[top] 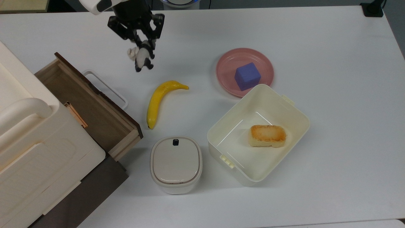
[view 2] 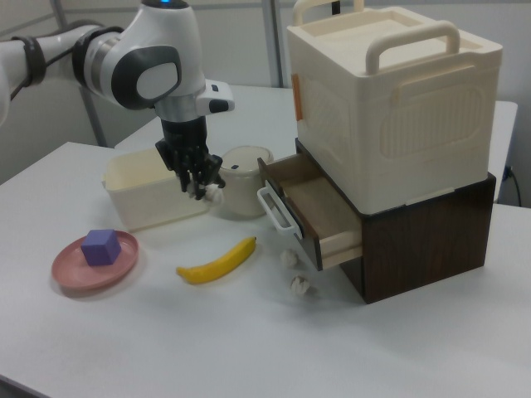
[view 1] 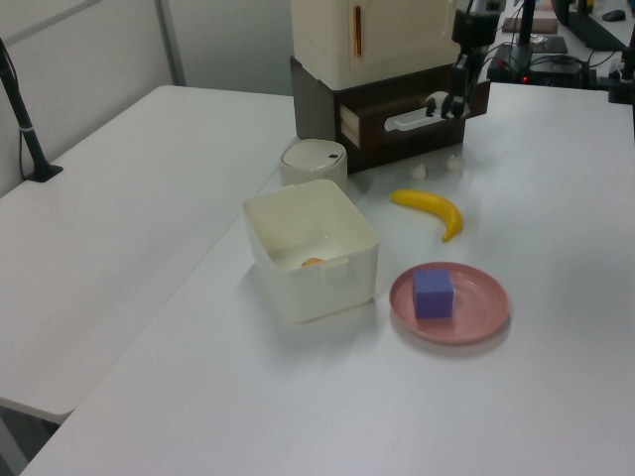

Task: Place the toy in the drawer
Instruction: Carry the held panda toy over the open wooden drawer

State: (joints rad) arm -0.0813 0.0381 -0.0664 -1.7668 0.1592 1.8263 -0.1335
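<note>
White table [top: 332,47] surface is seen across the top view, and the things are taken from the top view's left to its right. At the far left a cream cabinet [top: 28,133] is stacked on a dark brown base, and the drawer [top: 91,110] is pulled out from it, its white loop handle turned toward the banana. Above the table, beyond the drawer's handle, the claw [top: 139,39] is held in the air with its fingers pinched on the toy [top: 141,58], which hangs below them clear of the surface. Just right of the drawer a yellow banana [top: 158,101] is laid flat. Near the drawer's front corner a lidded cream container [top: 176,163] is placed. Further right a cream tub [top: 294,107] is seen with a bread piece [top: 267,135] inside it. Touching the tub's far corner, a pink plate [top: 227,63] carries a purple-blue cube [top: 247,76].
</note>
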